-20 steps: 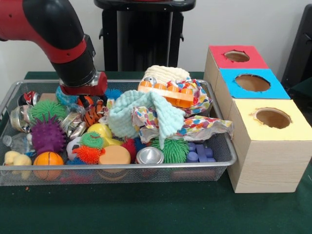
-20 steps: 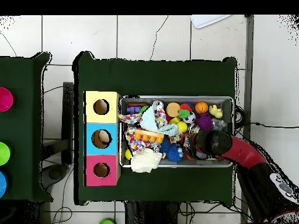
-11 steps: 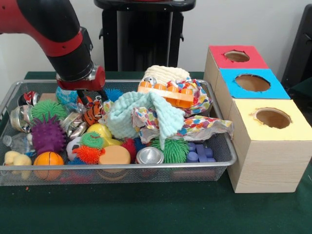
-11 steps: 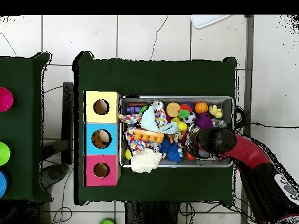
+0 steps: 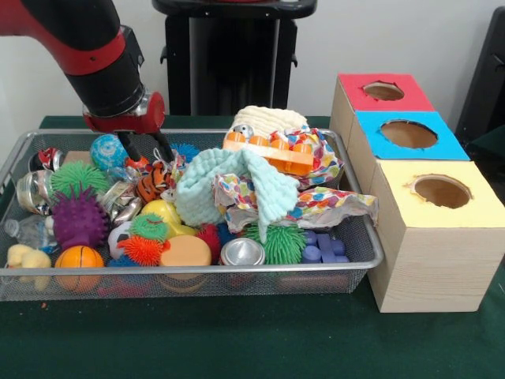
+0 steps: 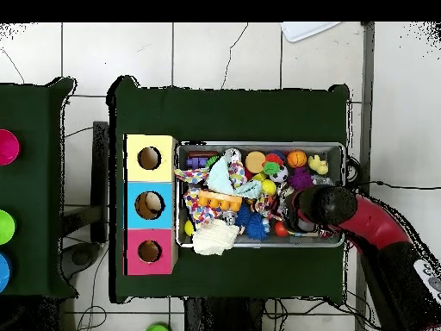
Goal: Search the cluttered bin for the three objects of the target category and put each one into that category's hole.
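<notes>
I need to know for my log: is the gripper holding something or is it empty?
Empty. The gripper hangs above the bin, its dark fingers apart with nothing between.

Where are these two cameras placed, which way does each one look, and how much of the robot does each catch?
Front view: sits raised across the table, facing the wire bin and the robot behind it; shows the red and black arm and the gripper above the toys.
Overhead view: sits above the table, looking straight down; shows the arm reaching in from the lower right.
Both show the bin, the toys and the three-hole box.
</notes>
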Controlling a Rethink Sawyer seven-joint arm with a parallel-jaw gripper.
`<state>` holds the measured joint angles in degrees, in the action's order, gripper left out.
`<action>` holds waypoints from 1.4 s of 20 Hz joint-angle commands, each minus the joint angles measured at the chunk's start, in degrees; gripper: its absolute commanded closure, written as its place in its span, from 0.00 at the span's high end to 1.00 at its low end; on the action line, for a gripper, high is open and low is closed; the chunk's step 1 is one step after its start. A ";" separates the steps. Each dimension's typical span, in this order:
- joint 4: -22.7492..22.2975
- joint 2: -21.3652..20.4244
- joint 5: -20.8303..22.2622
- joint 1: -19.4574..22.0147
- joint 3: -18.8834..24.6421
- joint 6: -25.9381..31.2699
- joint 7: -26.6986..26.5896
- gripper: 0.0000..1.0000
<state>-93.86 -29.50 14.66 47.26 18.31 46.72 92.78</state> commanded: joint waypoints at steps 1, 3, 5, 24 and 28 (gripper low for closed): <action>0.55 -1.03 -2.49 -0.44 4.05 5.35 -1.08 1.00; 0.73 -1.05 -2.45 -0.58 3.97 5.46 -1.12 1.00; 1.13 -0.86 -2.29 -0.80 3.84 5.41 -1.13 1.00; 2.65 2.71 -7.88 -2.50 1.96 -2.14 7.32 1.00; 3.40 2.89 -8.89 -3.04 1.27 -1.95 7.60 1.00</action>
<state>-93.57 -28.78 8.62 45.46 18.34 46.75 92.78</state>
